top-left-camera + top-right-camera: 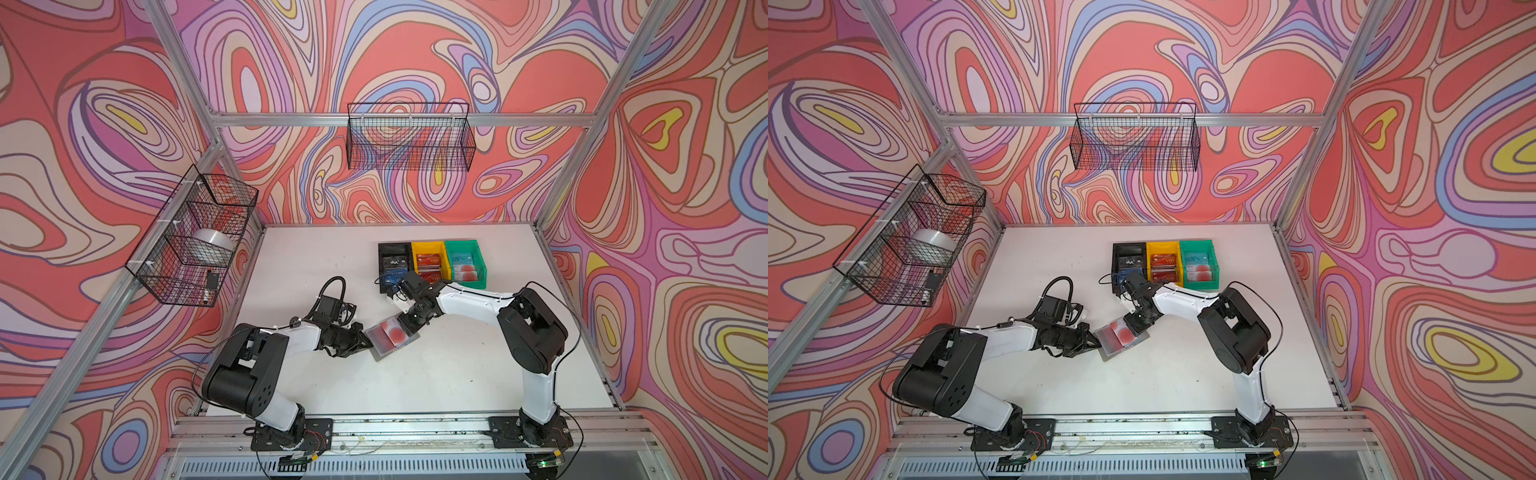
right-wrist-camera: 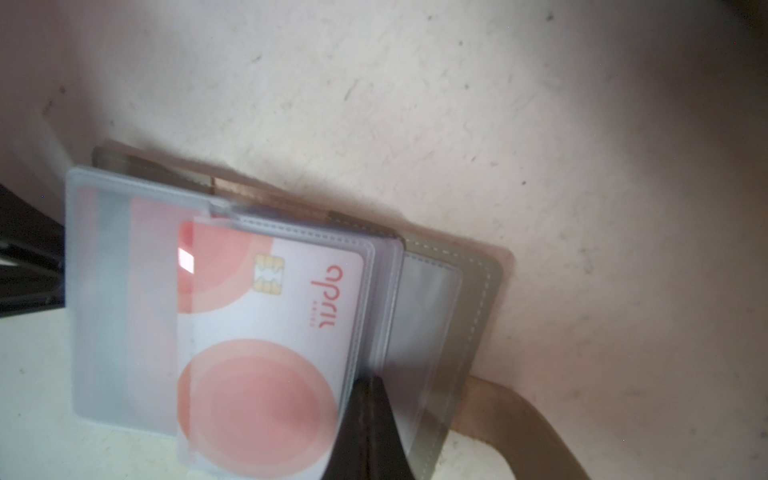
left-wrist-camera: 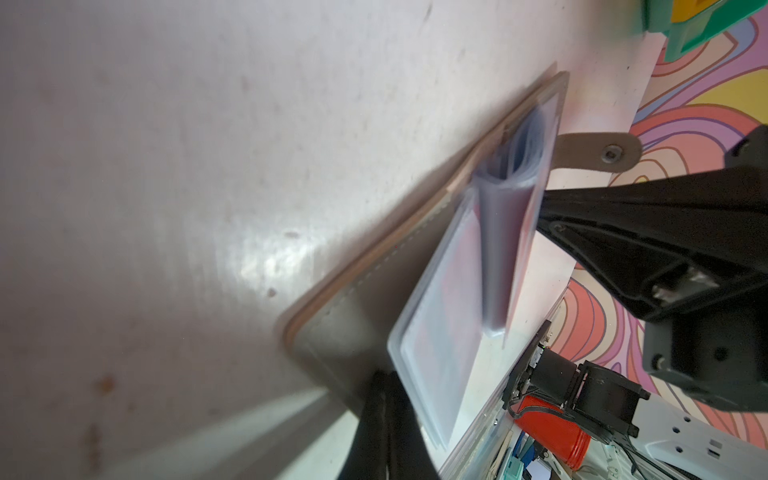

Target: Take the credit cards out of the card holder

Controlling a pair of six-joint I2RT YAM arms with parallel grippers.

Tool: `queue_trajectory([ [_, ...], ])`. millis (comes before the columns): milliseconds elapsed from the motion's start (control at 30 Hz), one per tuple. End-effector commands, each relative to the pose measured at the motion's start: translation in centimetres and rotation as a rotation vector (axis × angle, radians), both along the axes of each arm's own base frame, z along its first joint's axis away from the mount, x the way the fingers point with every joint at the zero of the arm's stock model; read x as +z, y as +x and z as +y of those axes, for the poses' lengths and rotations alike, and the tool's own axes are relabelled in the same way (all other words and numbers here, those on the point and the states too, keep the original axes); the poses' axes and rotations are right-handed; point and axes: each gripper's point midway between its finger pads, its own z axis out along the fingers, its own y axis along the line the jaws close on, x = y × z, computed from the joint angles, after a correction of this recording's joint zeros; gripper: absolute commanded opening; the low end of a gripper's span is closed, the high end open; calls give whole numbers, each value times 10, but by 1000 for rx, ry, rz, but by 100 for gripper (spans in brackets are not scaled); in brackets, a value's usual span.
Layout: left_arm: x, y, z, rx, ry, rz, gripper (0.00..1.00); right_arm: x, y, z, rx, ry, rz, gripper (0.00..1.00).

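The card holder (image 1: pixel 381 354) lay open, long axis diagonal, near-left to far-right; left pincer (image 1: pixel 367 338) clamped its cover (image 3: pixel 357 328), right pincer (image 1: pixel 405 322) a clear sleeve (image 2: pixel 376 299).

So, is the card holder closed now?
No, the card holder lies open, its clear sleeves showing a pale card with red discs.

black bin (image 1: pixel 394 247): partly behind right arm (image 1: pixel 469 300) | card holder (image 3: pixel 353 324): sleeves blurred
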Motion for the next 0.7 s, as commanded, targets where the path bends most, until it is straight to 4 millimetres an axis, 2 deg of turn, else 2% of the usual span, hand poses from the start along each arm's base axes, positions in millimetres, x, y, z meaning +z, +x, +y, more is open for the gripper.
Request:
queue_trajectory([
  [0, 0, 3, 0, 9, 21, -7, 6, 26, 4, 0, 11, 4, -65, 3],
  [200, 13, 11, -14, -21, 14, -38, 6, 33, 8, -6, 4, -16, -98, 3],
  [433, 22, 18, -24, -33, 15, -65, 6, 26, 3, -7, 13, -22, -80, 2],
  [667, 27, 31, -40, -53, -6, -80, 6, 24, 0, 0, 29, 10, -53, 3],
])
